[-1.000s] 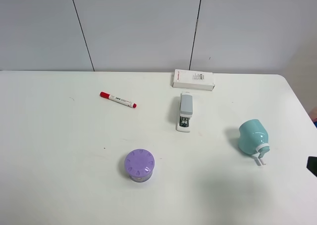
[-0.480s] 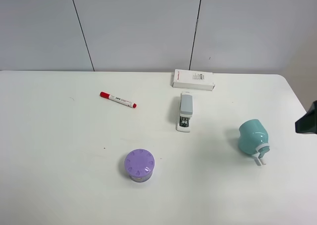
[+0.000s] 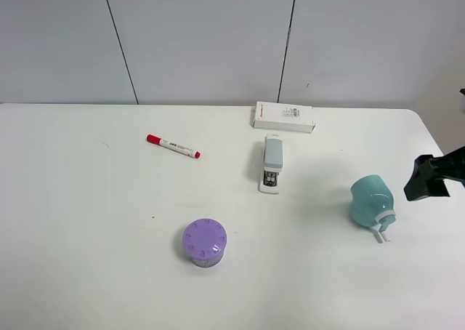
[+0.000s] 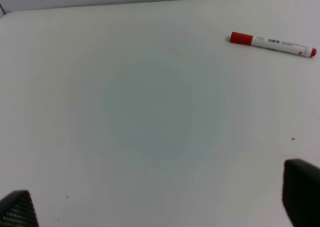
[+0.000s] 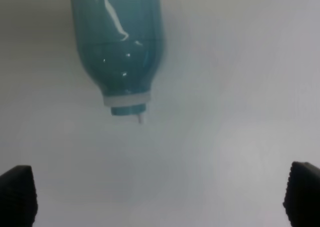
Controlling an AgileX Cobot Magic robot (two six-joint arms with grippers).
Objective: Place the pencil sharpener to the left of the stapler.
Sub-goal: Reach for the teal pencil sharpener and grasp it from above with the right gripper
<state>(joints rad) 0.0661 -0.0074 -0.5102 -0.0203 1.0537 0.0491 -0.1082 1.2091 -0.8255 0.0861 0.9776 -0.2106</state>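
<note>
The teal pencil sharpener [image 3: 371,201] lies on its side at the table's right, its white crank pointing toward the front edge. The grey-and-white stapler [image 3: 272,163] sits left of it and a little farther back, near the middle. My right gripper [image 3: 424,179] reaches in from the right edge, just right of the sharpener and not touching it. In the right wrist view the sharpener [image 5: 120,42] lies ahead of the open gripper [image 5: 160,197], with nothing between the fingers. My left gripper [image 4: 160,207] is open over bare table and does not show in the high view.
A red-capped marker [image 3: 173,146] lies at the back left, also in the left wrist view as the marker [image 4: 272,44]. A flat white box [image 3: 284,116] rests behind the stapler. A purple ridged container [image 3: 204,243] stands front of centre. The table's right edge runs close behind the right gripper.
My right gripper has come in from the lower right edge, moving back and leftward toward the sharpener. Nothing on the table has moved.
</note>
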